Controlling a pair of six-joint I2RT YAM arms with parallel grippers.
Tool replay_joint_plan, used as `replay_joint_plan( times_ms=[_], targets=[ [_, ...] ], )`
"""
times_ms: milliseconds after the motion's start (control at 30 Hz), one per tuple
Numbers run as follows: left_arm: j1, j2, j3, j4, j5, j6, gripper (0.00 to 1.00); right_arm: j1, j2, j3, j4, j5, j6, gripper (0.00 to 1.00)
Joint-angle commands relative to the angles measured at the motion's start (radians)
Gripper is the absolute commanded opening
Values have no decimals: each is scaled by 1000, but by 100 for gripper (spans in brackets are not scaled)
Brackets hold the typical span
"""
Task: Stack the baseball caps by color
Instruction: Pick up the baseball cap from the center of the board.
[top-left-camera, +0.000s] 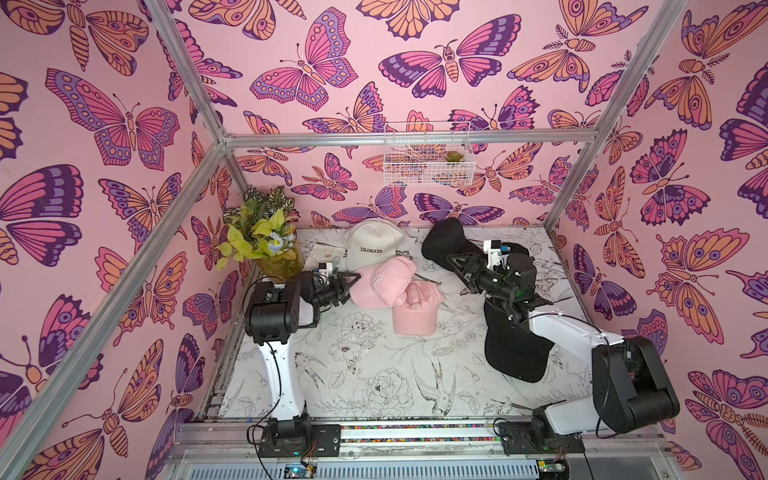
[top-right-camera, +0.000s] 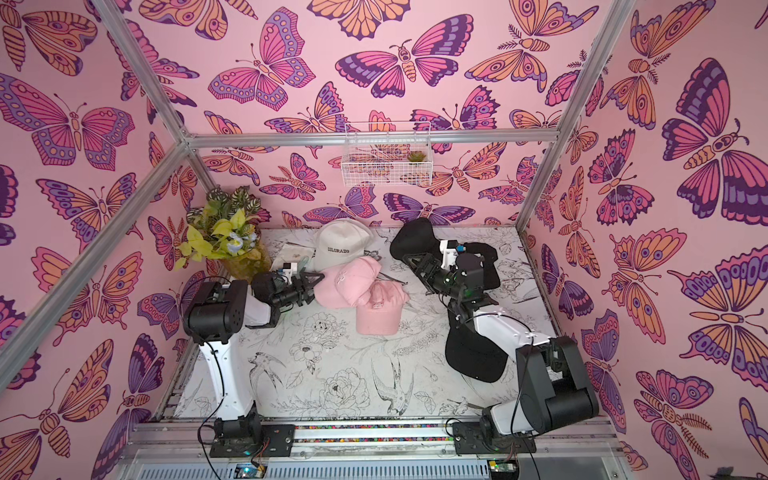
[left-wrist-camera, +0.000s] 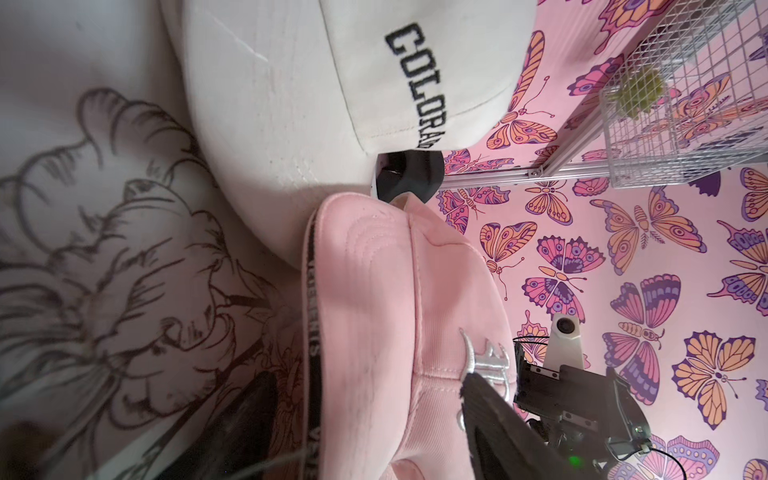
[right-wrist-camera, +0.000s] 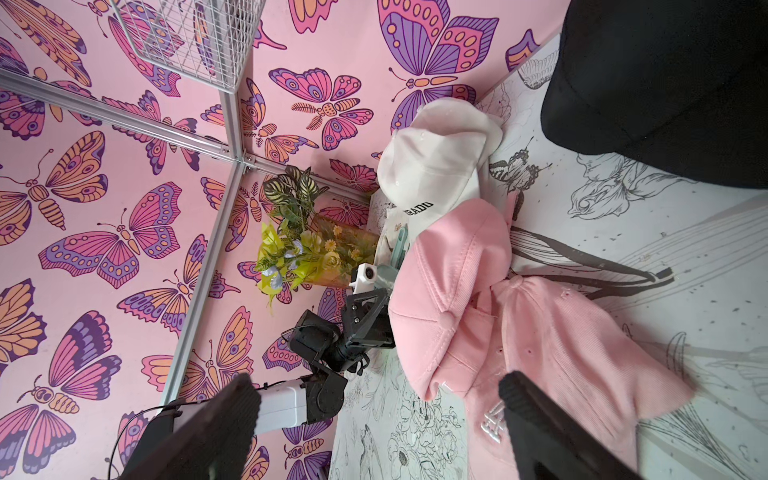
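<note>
Step in hand: sorting the pink caps; the left gripper (top-left-camera: 348, 277) is at the edge of the upper pink cap (top-left-camera: 384, 280), which lies partly over the lower pink cap (top-left-camera: 417, 309) mid-desk.
Left gripper: from its wrist view the jaws straddle the pink cap's brim and crown, one finger (left-wrist-camera: 494, 411) short of the embroidered logo. Jaws are part-way in; they have not clamped the fabric yet.
Right gripper: (top-left-camera: 457, 259) spread wide and empty, hovering above the desk (top-left-camera: 374, 374) between the pink caps and the black caps.
White cap: (top-left-camera: 372, 245) lettered COLORADO, at the back of the desk, its brim touching the upper pink cap.
Black caps: one at the back right (top-left-camera: 444, 241), one under the right arm nearer the front (top-left-camera: 515, 349); well apart, not stacked.
Progress: pink pair overlaps loosely, not nested; black caps still separate.
Next move: likely a firm pinch on the pink brim, then lift and seat that cap squarely over the lower one without dragging the white cap.
Risk: soft fabric may slip or fold.
</note>
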Motion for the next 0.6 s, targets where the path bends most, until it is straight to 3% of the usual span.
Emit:
replay_joint_plan(
  times_ms=[0, 400, 567],
  targets=[
    [-2, 48, -16, 55, 9, -51, 69, -8, -11, 28, -8, -5, -20, 95],
    [-11, -21, -59, 38, 27, -27, 15, -7, 10, 32, 3, -11, -16, 95],
    [-12, -120, -48, 4, 23, -14, 4, -8, 19, 29, 16, -17, -17, 95]
  ],
)
